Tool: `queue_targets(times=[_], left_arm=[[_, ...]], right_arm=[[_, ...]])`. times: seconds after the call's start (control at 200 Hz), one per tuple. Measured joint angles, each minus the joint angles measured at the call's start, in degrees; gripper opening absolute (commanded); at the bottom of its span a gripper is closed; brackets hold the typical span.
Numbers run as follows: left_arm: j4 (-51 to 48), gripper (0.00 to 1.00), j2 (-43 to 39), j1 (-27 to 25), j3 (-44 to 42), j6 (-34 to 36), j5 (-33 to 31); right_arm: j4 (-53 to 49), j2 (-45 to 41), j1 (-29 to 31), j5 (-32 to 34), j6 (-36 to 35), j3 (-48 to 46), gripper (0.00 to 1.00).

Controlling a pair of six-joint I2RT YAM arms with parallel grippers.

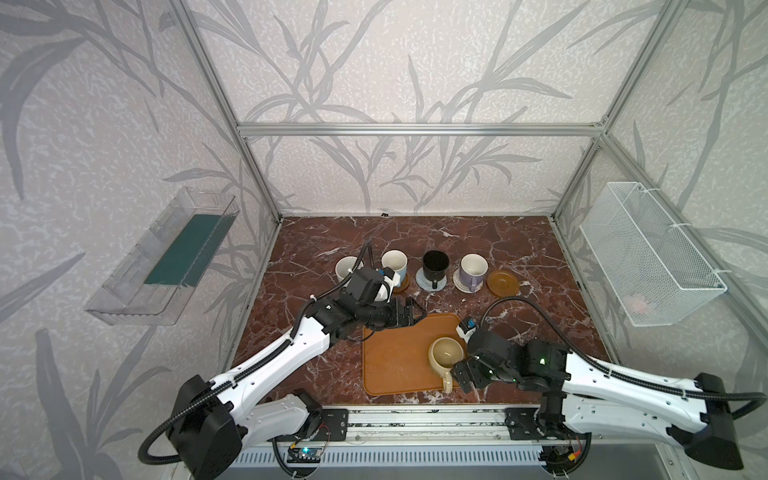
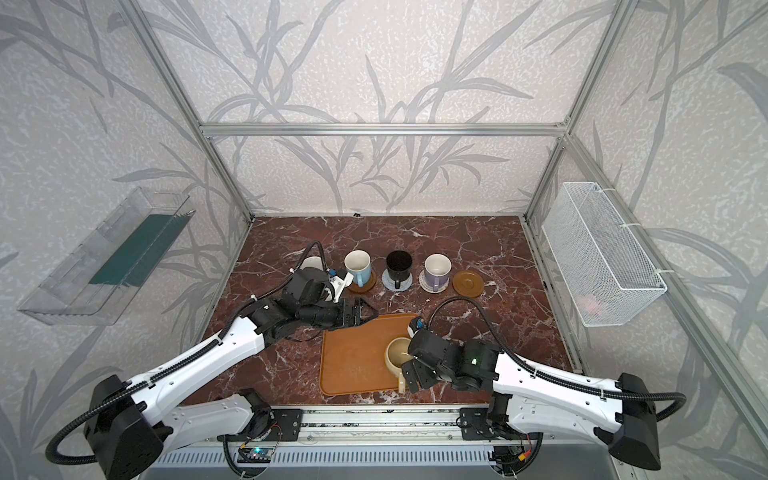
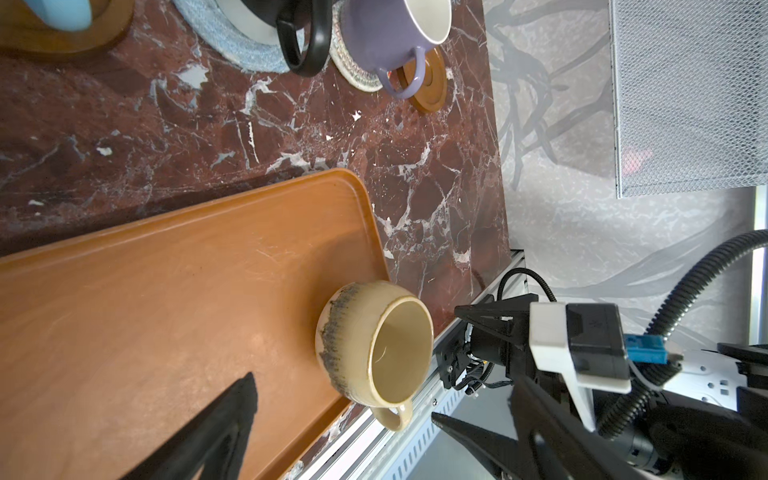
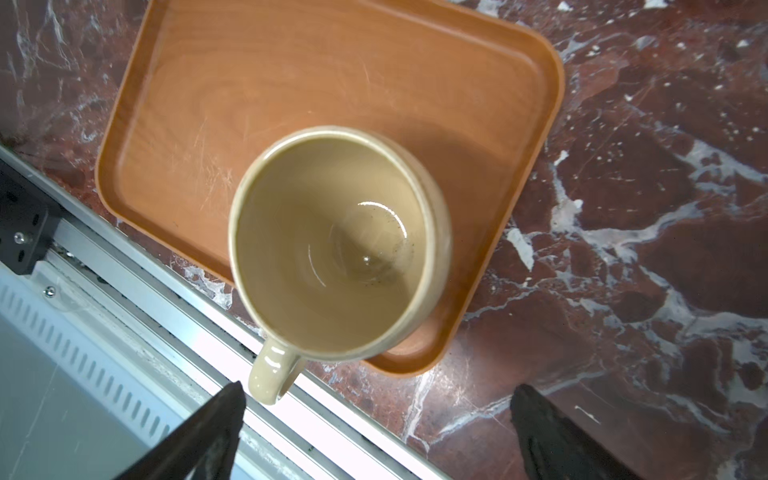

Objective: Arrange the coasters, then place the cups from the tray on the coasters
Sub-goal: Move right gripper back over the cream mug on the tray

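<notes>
The cream-yellow cup (image 1: 445,355) (image 4: 338,245) stands on the near right corner of the orange-brown tray (image 1: 395,365), its handle (image 4: 272,374) reaching over the rim toward the front. My right gripper (image 1: 462,376) (image 4: 378,388) hovers open just above it, the handle close to one finger. My left gripper (image 1: 409,312) is open and empty over the tray's far left corner. Farther back stand the white cup (image 1: 347,268), the light blue cup (image 1: 395,262) on a brown coaster (image 1: 404,283), the black cup (image 1: 435,264) on a grey-blue coaster (image 1: 428,283), and the lavender cup (image 1: 473,268) on a cream coaster (image 1: 460,282). A second brown coaster (image 1: 503,283) lies bare.
My left arm hides what lies under the white cup. A metal rail (image 1: 424,424) runs along the table's front edge. A wire basket (image 1: 648,253) hangs on the right wall and a clear bin (image 1: 166,257) on the left wall.
</notes>
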Motion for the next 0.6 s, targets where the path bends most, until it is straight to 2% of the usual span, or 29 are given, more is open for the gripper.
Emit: queue_targets(times=[0.115,0.305,0.435,0.6], left_arm=[[-0.5,0.97,-0.2,-0.1,-0.1,-0.1,-0.5],[-0.5,0.98,-1.9,-0.5,-1.3,-0.8,-1.2],[-0.7,0.98,-2.5,-0.6,-3.5,-1.7,-2.0],[-1.3,0.98,-2.5,-0.8,-4.9,-2.6,-2.2]], right_arm=[[1.4,2.4,3.7,1.0,2.2,-0.2,1.00],[4.2,5.2,5.7,2.2,5.4,-1.4,0.98],[5.2,8.5,6.8,3.5,7.3,-1.5,0.90],[5.8,10.8,7.0,5.3,9.0,-1.5,0.75]])
